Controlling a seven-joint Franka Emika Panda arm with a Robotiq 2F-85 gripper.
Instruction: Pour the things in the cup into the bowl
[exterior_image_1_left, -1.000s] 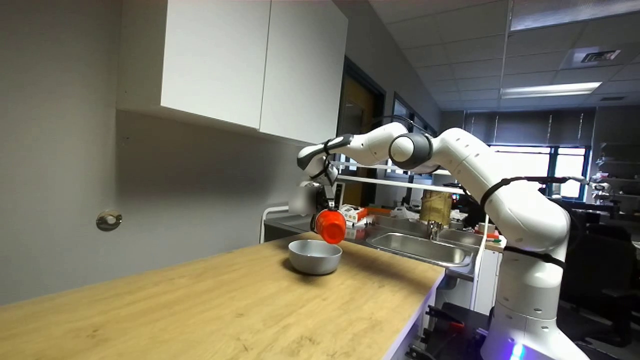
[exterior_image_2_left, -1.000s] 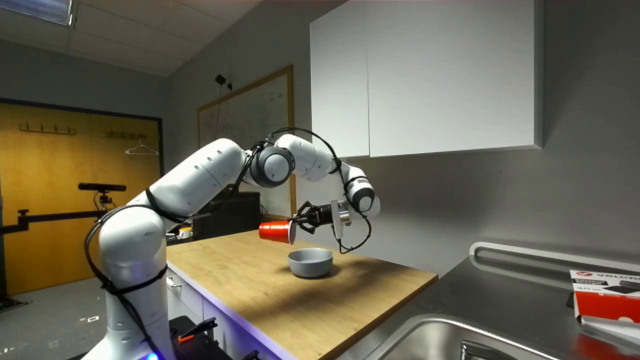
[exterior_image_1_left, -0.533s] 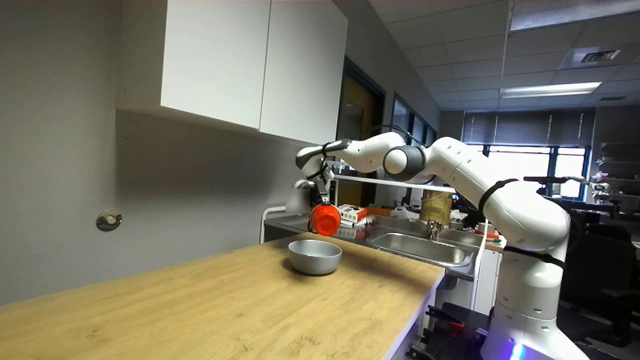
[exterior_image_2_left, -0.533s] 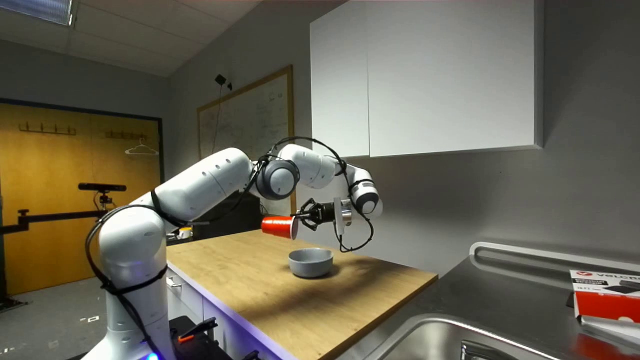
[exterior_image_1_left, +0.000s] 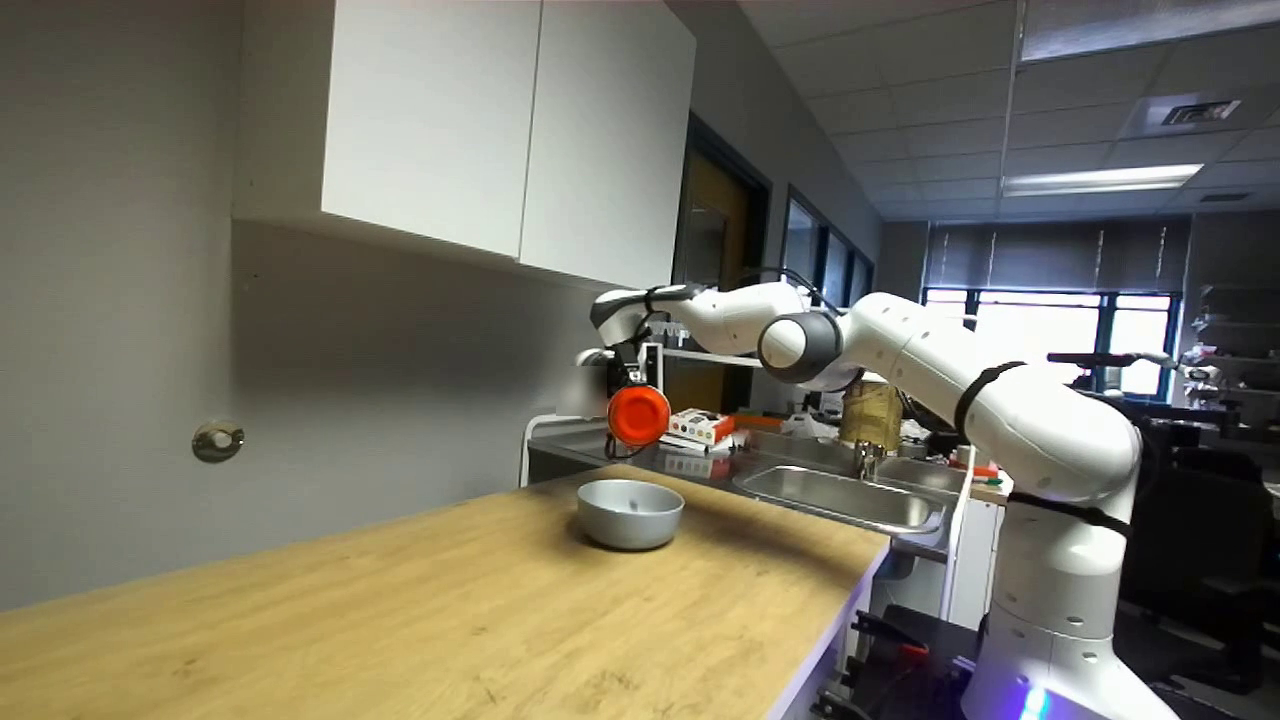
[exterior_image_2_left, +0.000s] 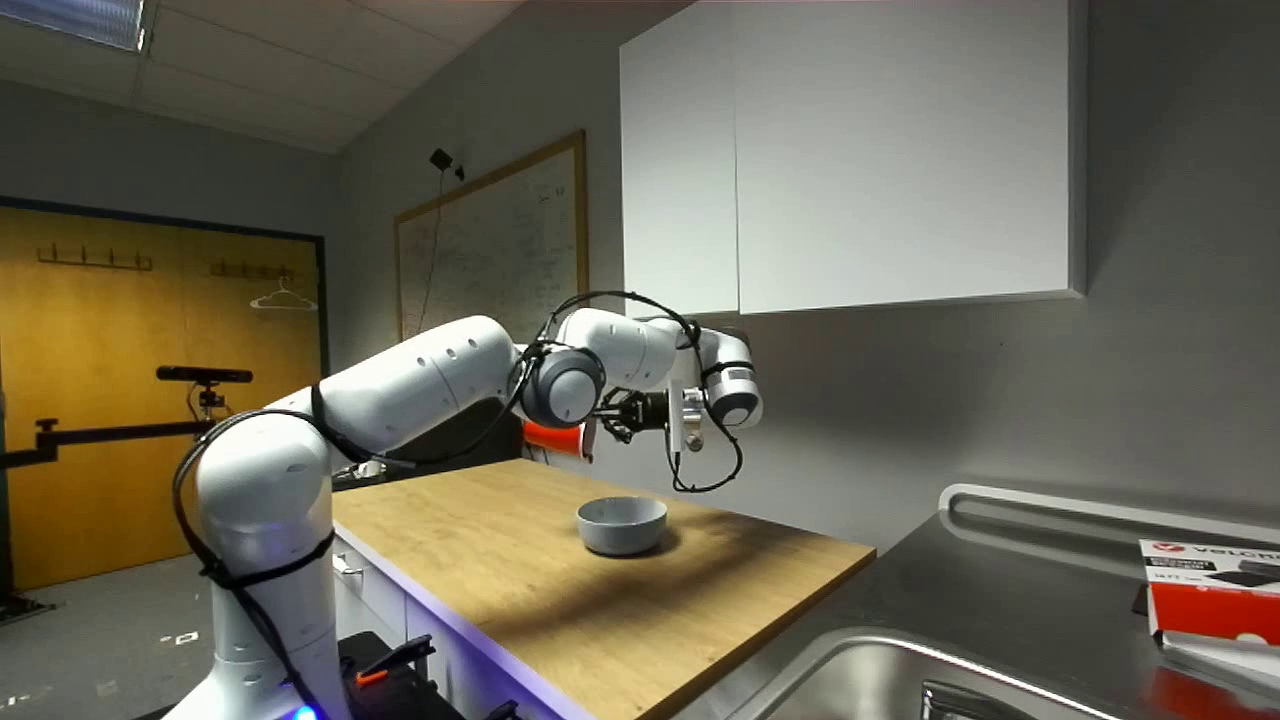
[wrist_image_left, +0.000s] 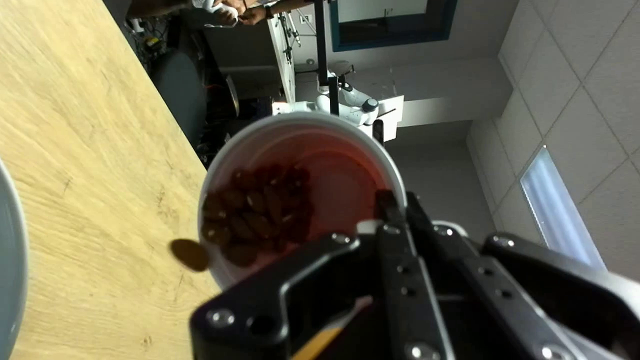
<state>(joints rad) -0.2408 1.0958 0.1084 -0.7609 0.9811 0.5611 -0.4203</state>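
Observation:
The red cup hangs in the air above and behind the bowl in an exterior view. It lies on its side, mouth tipped slightly down, in an exterior view, partly hidden by the arm. My gripper is shut on the cup's white rim, one finger inside. In the wrist view, brown almonds are heaped at the cup's lower side, and one loose almond is outside the rim. The bowl stands upright on the table, its edge at the wrist view's left. A small dark spot shows at the bowl's inside.
The wooden table carries the bowl. A wall cabinet hangs above the back of it. A metal sink and a red-white box are beside the table. A wall stands behind.
The gripper and cup have risen, and the cup's mouth has tipped further down. The arm's elbow has lowered. A small dark spot has appeared in the bowl.

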